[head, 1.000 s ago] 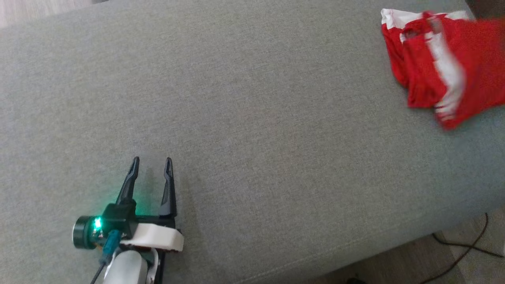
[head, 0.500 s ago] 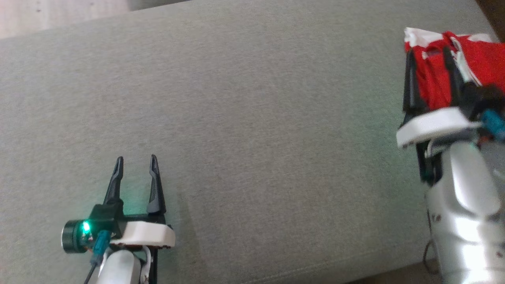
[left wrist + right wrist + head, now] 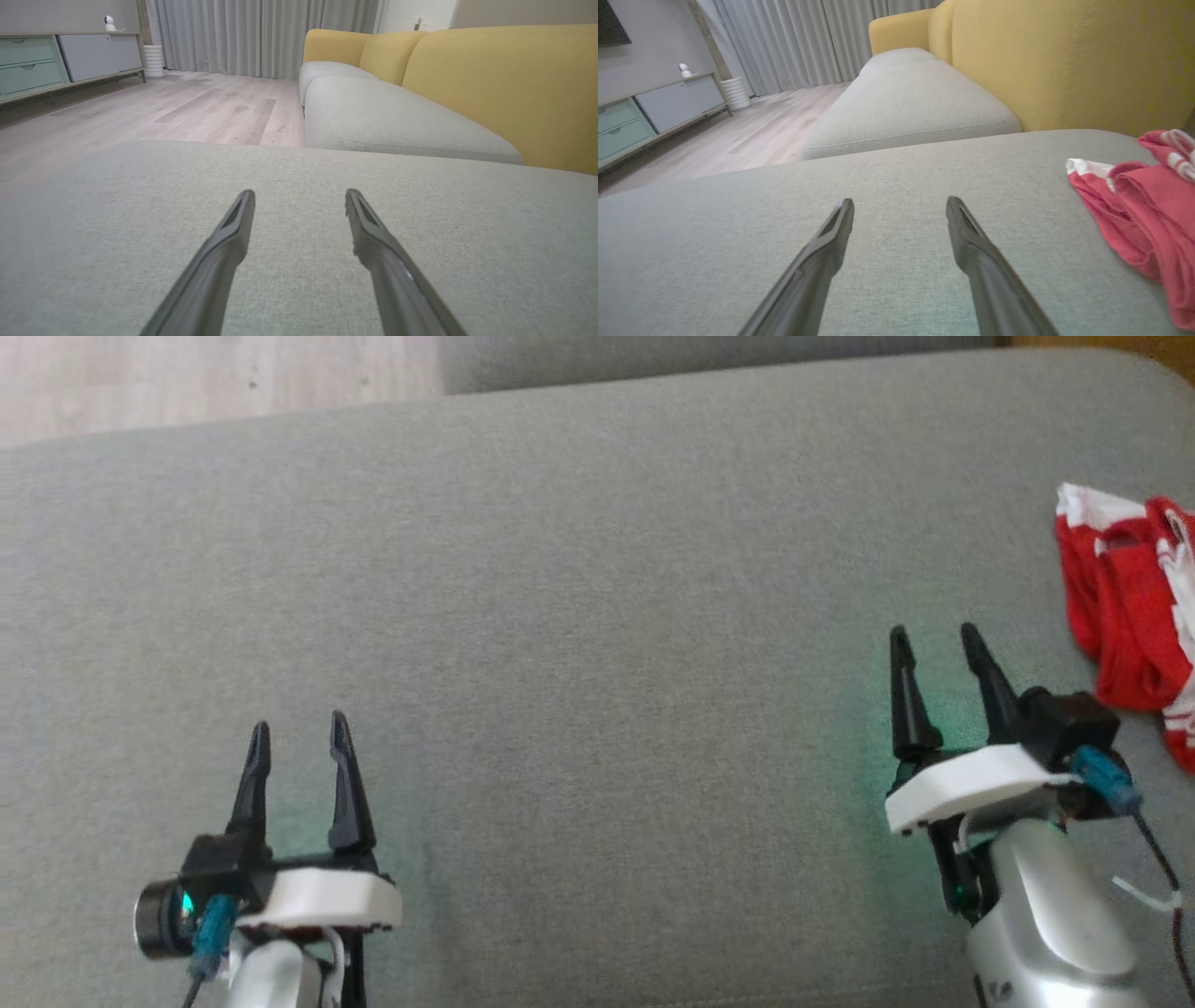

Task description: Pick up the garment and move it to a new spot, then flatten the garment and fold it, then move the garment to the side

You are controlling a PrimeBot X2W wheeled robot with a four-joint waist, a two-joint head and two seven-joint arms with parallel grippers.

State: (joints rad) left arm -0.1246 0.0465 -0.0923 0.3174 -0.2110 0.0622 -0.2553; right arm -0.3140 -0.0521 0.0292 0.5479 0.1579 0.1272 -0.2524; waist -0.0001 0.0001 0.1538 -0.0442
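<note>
The right tool, which half a second ago overlapped the red-and-white garment, now hangs over bare grey sofa cushion just left of it, fingers wide and empty. The garment lies folded near the cushion's right end. The left tool stays wide and empty.

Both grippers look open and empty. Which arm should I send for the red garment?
Right. The right gripper hovers close to the red garment, which lies folded at the right end of the grey cushion. Its jaws are open and not touching the cloth. The left gripper is far across the cushion.
</note>
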